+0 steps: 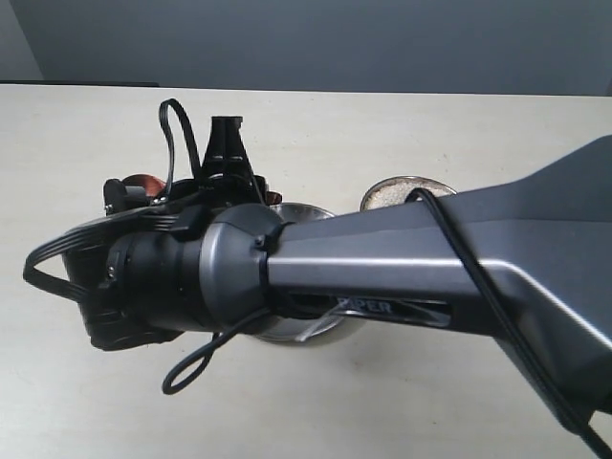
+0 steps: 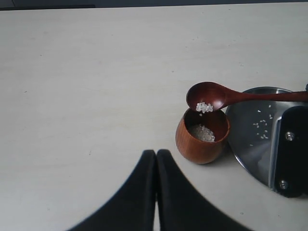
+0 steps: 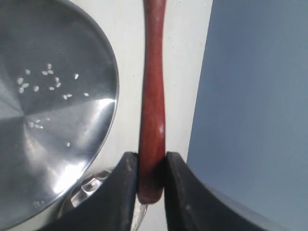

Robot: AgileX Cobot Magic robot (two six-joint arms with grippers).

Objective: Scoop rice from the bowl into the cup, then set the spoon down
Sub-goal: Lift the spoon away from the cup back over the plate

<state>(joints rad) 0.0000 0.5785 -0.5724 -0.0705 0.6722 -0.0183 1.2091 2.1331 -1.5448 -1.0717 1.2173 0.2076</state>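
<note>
The dark wooden spoon (image 2: 211, 95) hangs tilted over the brown wooden cup (image 2: 202, 139), and a clump of rice (image 2: 204, 107) is slipping off its lip. More rice (image 2: 203, 133) lies inside the cup. My right gripper (image 3: 150, 156) is shut on the end of the spoon handle (image 3: 153, 96). My left gripper (image 2: 156, 153) is shut and empty, well above the table a little in front of the cup. The steel bowl (image 1: 367, 199) with its rice (image 1: 397, 194) peeks out behind the right arm.
A flat steel plate (image 2: 255, 130) with a few stray grains lies right beside the cup, under the spoon handle. The right arm (image 1: 402, 268) spans the exterior view and hides most of the plate (image 1: 306, 212) and the cup.
</note>
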